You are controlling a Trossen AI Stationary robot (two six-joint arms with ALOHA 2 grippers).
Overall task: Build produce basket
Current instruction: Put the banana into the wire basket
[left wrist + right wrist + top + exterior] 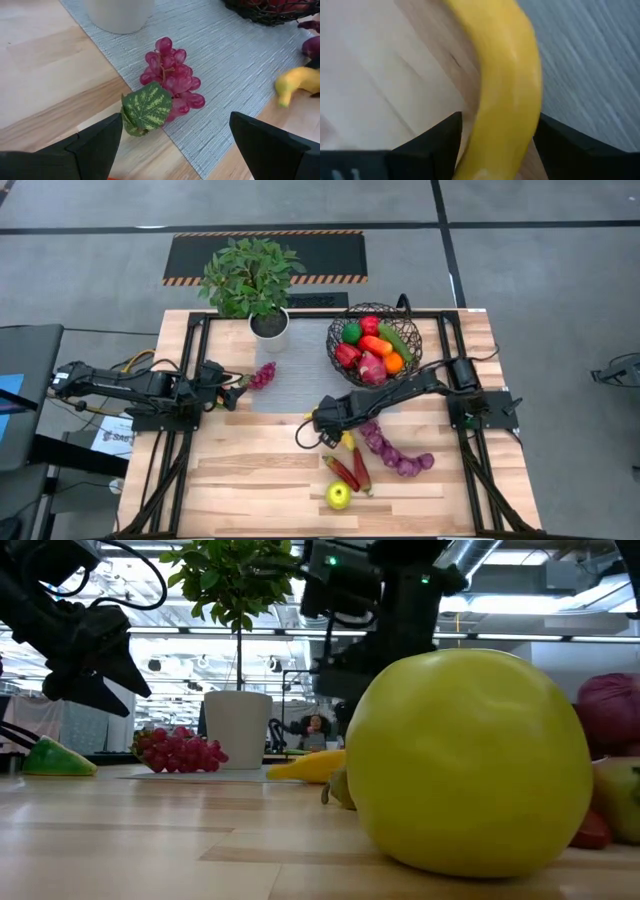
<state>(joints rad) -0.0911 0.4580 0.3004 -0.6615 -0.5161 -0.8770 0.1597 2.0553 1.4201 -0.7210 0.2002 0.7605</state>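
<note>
The dark wire basket (372, 345) stands at the far right end of the grey mat (290, 390) and holds several red, green and orange pieces. A yellow banana (300, 432) lies at the mat's near edge, and my right gripper (317, 420) is closing on it. A red grape bunch (170, 80) with a green leaf (146, 107) lies on the mat's left edge. My left gripper (175, 145) is open and empty, just left of the leaf and above the table. My right gripper has the banana's middle stretch (505, 110) between its two fingers (445, 140), which lie across it. The fingers slant down from the table's right side. The banana sits low (305, 768); I cannot tell whether it rests on the table or is just clear of it.
A potted plant (250, 280) in a white pot stands on the mat's far left. Near the front lie a string of purple onions (395, 452), red chillies (350, 470) and a yellow-green apple (338, 495), which fills the low view (465, 760). Bare wood lies at the near left.
</note>
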